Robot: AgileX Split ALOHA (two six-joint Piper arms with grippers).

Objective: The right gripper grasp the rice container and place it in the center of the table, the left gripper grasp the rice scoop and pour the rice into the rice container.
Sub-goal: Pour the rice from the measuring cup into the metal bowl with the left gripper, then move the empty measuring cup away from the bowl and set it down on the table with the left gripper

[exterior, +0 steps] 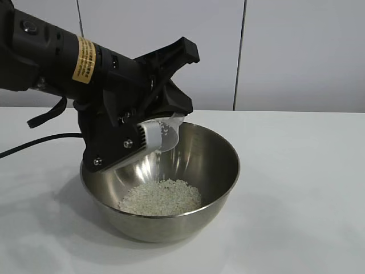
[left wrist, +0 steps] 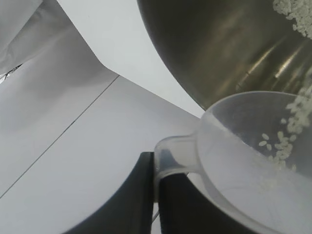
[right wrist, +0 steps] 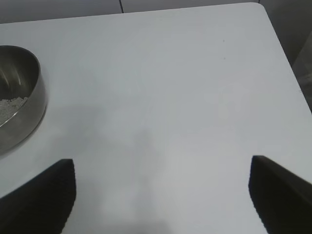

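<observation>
The shiny steel rice container stands on the white table, with a pile of white rice on its bottom. My left gripper hangs over the container's left rim, shut on the handle of the clear plastic rice scoop, which is tipped mouth-down into the bowl. In the left wrist view the scoop shows a few grains stuck inside, its handle pinched between the black fingers, with the container beyond. My right gripper is open above bare table, off to the side of the container.
A black cable trails across the table behind the left arm. White wall panels stand behind the table. The table's far corner shows in the right wrist view.
</observation>
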